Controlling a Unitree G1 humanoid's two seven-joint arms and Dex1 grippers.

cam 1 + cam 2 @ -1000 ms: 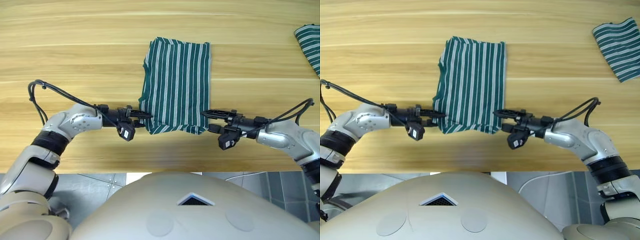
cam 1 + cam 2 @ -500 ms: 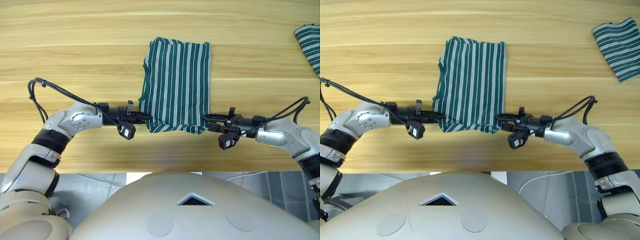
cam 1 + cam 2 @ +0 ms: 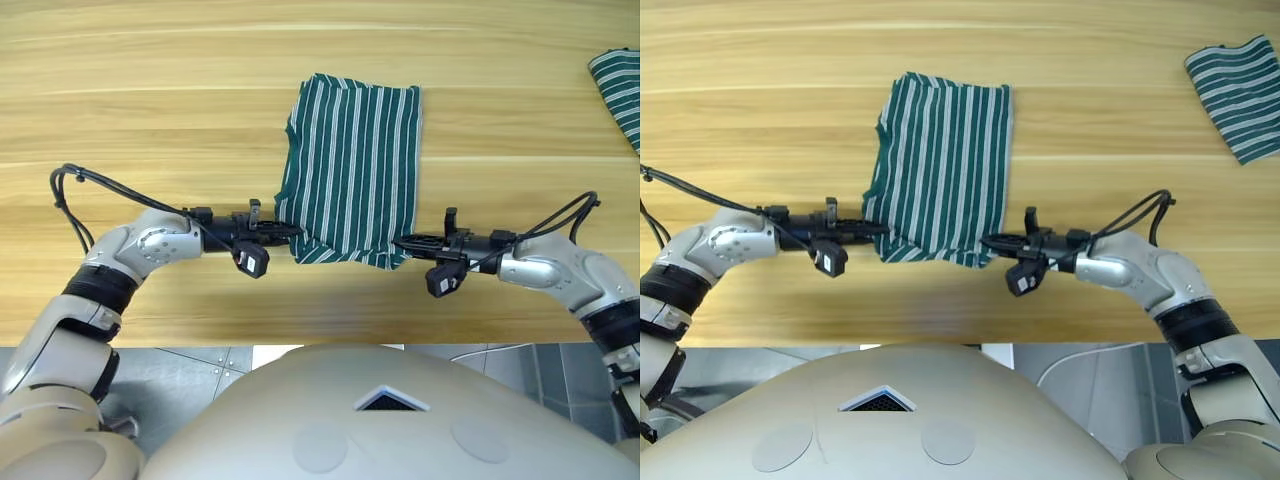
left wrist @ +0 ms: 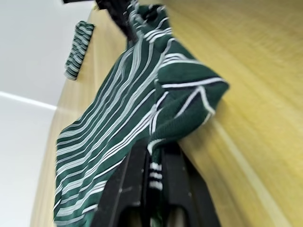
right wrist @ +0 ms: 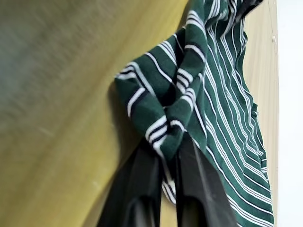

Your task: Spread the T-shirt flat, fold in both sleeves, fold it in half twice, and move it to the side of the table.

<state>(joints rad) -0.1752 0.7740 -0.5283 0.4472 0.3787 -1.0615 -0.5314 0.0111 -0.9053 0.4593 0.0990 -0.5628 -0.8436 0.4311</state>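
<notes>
Tabletop: wooden, holds folded striped T-shirt.
Left tool: clamped on T-shirt's near corner.
Right tool: clamped likewise.

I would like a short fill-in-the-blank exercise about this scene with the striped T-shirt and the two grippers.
The green T-shirt with white stripes lies on a light ___ table.
The left gripper is shut on the shirt's near ___ corner.
The right gripper has its jaws ___ on the other near corner.
A second folded striped cloth lies toward the table's ___ edge.
Missing words: wooden; left; shut; right.
</notes>
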